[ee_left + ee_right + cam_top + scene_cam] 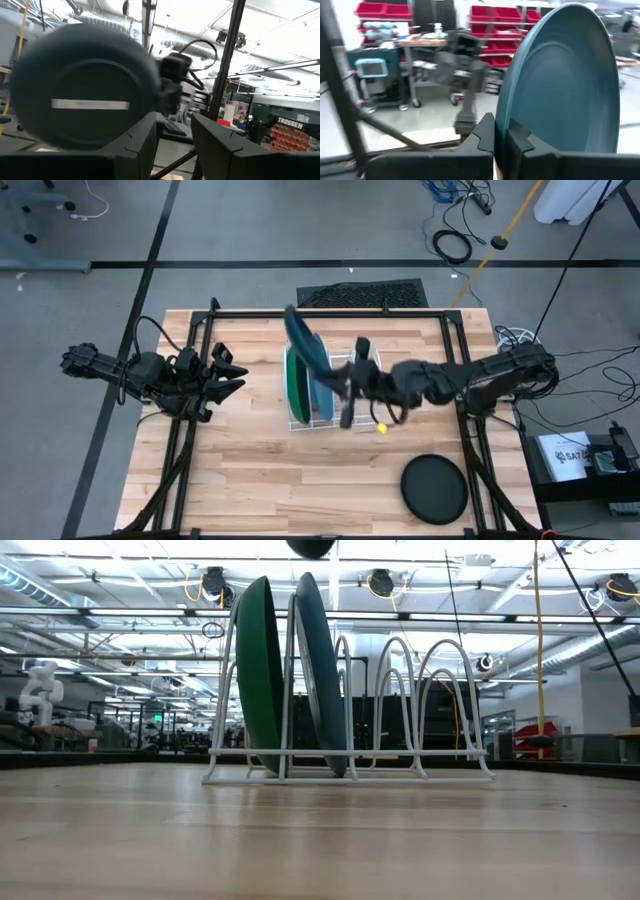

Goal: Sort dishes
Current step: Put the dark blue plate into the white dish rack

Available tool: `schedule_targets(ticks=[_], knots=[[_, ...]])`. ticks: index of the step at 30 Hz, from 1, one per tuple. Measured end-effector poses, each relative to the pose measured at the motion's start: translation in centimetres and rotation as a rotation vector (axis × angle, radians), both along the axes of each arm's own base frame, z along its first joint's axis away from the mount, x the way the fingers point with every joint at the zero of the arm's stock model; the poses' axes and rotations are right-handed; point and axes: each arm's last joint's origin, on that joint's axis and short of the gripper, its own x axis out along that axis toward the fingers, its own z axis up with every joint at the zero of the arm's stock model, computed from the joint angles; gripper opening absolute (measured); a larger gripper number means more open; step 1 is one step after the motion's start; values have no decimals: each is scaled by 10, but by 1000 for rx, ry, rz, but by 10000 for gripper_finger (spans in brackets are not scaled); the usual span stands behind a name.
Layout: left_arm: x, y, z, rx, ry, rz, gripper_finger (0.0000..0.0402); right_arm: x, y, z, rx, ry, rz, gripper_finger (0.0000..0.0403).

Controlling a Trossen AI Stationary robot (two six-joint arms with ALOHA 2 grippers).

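A white wire rack [322, 394] stands mid-table. The large green plate [258, 675] and the large light blue plate [318, 675] stand on edge in its left slots. My right gripper [337, 378] is shut on the smaller dark teal plate [305, 340], held above the rack; only the plate's lower edge [310, 548] shows in the low view. The black plate [434, 488] lies flat near the table's near right corner. My left gripper [232, 376] waits open and empty at the table's left; the teal plate [85, 85] shows beyond its fingers. My right gripper pinches the teal plate's rim [506, 131] between its two fingers, one on each face. The fingers come about level from the table's right side. The plate stands on edge, tilted, lifted clear above the rack.
A small yellow object [382, 428] is on my right arm near its wrist. The rack's right slots [430, 710] hold nothing. A black metal frame [330, 313] runs along the table's far and side edges.
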Motion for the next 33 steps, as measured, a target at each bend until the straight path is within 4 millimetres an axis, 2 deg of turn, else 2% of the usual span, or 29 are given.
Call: schedule_targets(ticks=[4, 7, 11, 14, 19, 23, 26, 29, 33], knots=[[0, 0, 0, -22, 1, -9, 135, 4, -25, -2, 57, -9, -103, 0], [0, 0, 0, -24, 1, -10, 135, -2, -45, -9, 91, -7, -177, 0], [0, 0, 0, -31, 2, -13, 135, -28, -68, -21, 155, -31, -273, 0], [0, 0, 0, -39, 4, -17, 135, -54, -74, -38, 206, -108, -285, 0], [0, 0, 0, -19, 5, -9, 135, -95, -71, -74, 313, -296, -228, 0], [0, 0, -1, -8, 8, -6, 135, -110, -59, -98, 357, -392, -154, 0], [0, 0, -1, 6, 9, 0, 135, -109, -49, -109, 393, -404, -130, 0], [0, 0, -1, 8, 9, 1, 135, -101, -39, -121, 403, -359, -132, 0], [0, 0, -1, 8, 9, 1, 135, -92, -27, -127, 434, -393, -136, 0]])
